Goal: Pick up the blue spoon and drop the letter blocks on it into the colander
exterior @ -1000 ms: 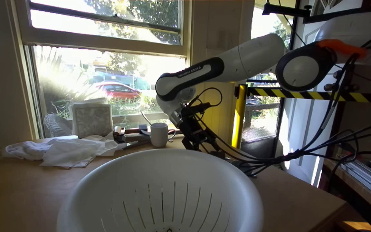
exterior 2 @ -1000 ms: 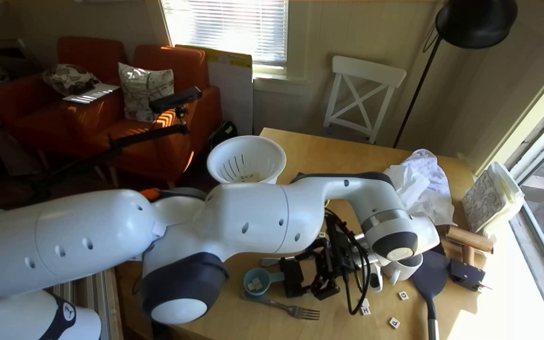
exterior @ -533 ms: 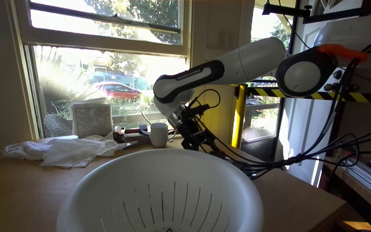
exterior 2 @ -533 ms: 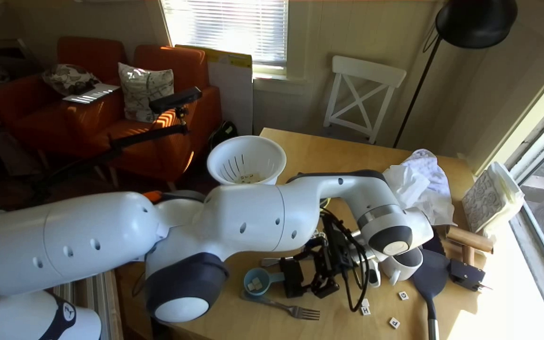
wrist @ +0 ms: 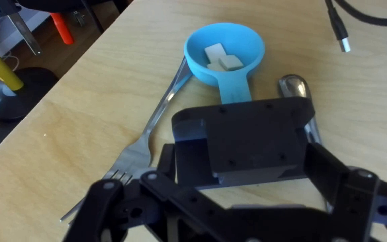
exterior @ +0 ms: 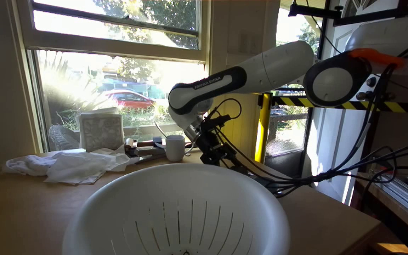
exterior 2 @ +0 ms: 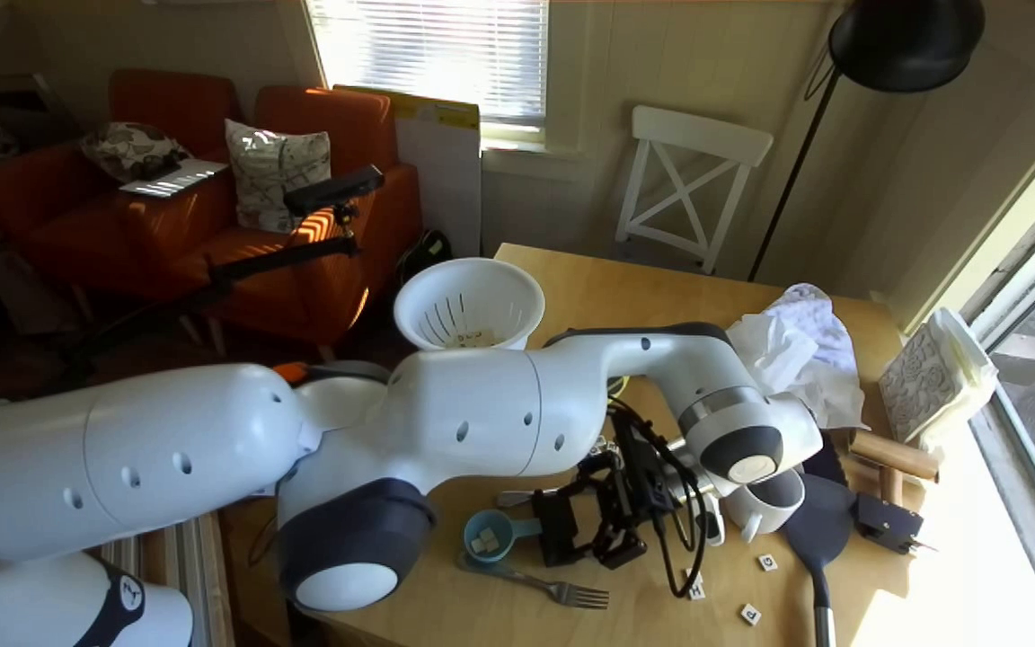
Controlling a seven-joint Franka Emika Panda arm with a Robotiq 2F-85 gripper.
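At the pick-up: grip first, tip later

I judge that I am at the grasp, with the carry and the tipping not yet done. From left to right in an exterior view, the colander comes first, near the far left corner of the table, its foot hidden by my arm; a few pale pieces lie inside it. Next is the blue spoon, its bowl upright with letter blocks in it. The bowl points left, away from my fingers, and the handle runs right to a black block that looks joined to it, so the long axis lies almost straight across; in the wrist view it passes between those fingers, running nearly straight up the picture. They are rightmost, spread wide, one on each flank of the black block; whether they press on it I can't make out. The next move calls for a firm squeeze squarely across the long axis, then a level lift, since a tilted bowl could spill its load short of the colander.
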